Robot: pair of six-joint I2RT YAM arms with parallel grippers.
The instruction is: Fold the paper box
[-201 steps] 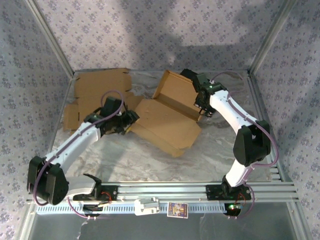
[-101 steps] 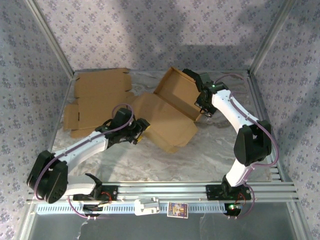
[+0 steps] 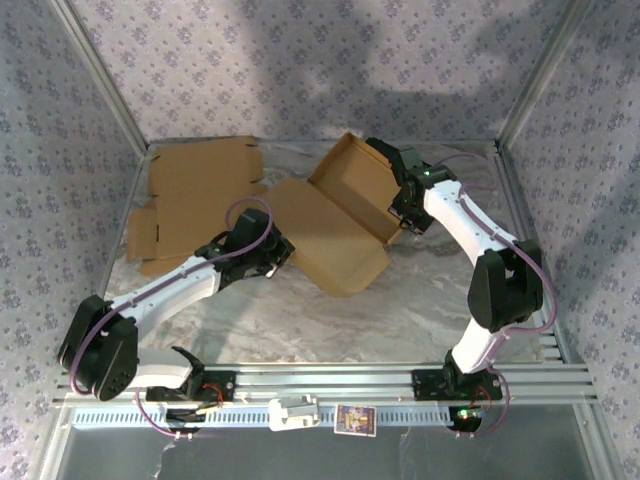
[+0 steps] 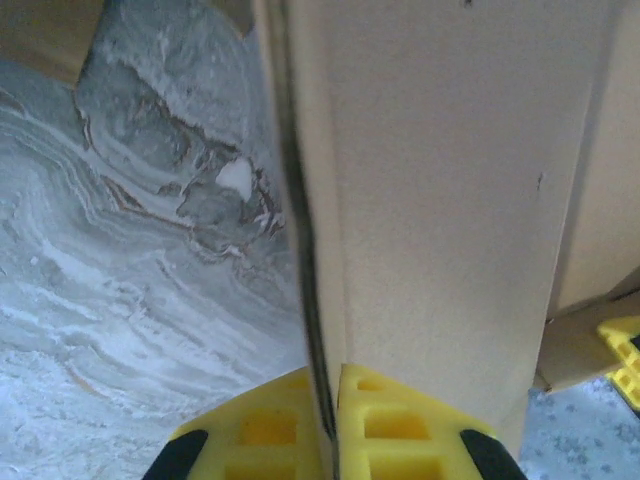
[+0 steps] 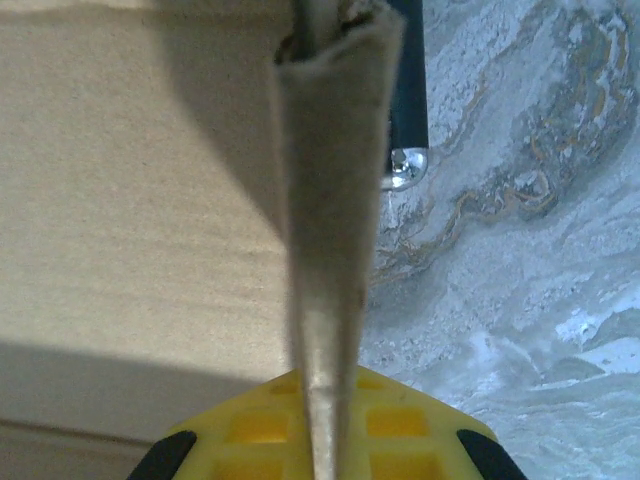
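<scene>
Since a second ago the left arm has swung in toward the middle, and the left gripper now bites the left edge of the paper box, where before its fingers were apart. The flat part of the box also lies a little farther back than it did. The box sits in the middle of the gray marble table, half open, with one flat flap lying down toward the front and a tray part tipped up at the back right. In the left wrist view the yellow fingers are squeezed together on a thin brown edge of the box, and the board runs straight up from them. The right gripper is at the right side of the tray part. In the right wrist view its yellow fingers are clamped on a folded wall of the box that stands up between them. A flat cardboard sheet lies at the back left, just beside the box.
</scene>
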